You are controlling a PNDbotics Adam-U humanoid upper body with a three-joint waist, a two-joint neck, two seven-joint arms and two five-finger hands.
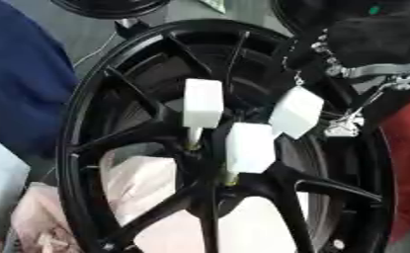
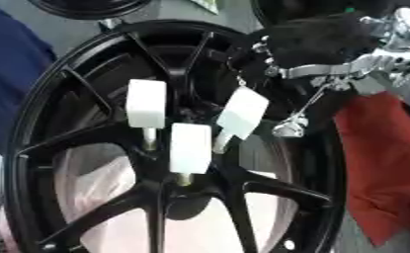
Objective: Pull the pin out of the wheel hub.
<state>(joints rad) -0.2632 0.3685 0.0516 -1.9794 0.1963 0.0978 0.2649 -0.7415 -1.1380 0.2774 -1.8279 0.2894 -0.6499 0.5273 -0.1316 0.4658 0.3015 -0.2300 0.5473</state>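
A black wheel (image 1: 113, 163) with slim spokes fills most of both views, lying face-up and slightly askew, its rim running from the top centre down to the lower corners. At its middle sits the wheel hub (image 1: 210, 163), where the spokes meet.

Under the wheel, pale pinkish sheeting (image 1: 147, 183) shows through the gaps between the lower spokes. A blue cloth (image 1: 22, 74) lies along the left side, just beside the rim, and a red cloth (image 2: 377, 163) covers the right side, touching the rim's outer edge. At the top left, part of another dark round rim (image 1: 108, 7) is visible, well apart from the hub.

The right robot hand (image 2: 329, 47) comes in from the upper right, a black bulk with silver linkages, hanging over the wheel's upper right spokes. Its fingers are hidden by its own body and by blur, so I cannot tell whether they are apart or together. A thin silver rod with a small metal end (image 2: 292, 127) hangs below it, near the rim.

Three white block-headed pins stand at the hub. The left pin (image 1: 202, 104) and the middle pin (image 1: 249, 147) are upright, their thin stems set in the hub. The right pin (image 1: 296, 112) is tilted, nearest the robot hand, close under it; contact cannot be made out.
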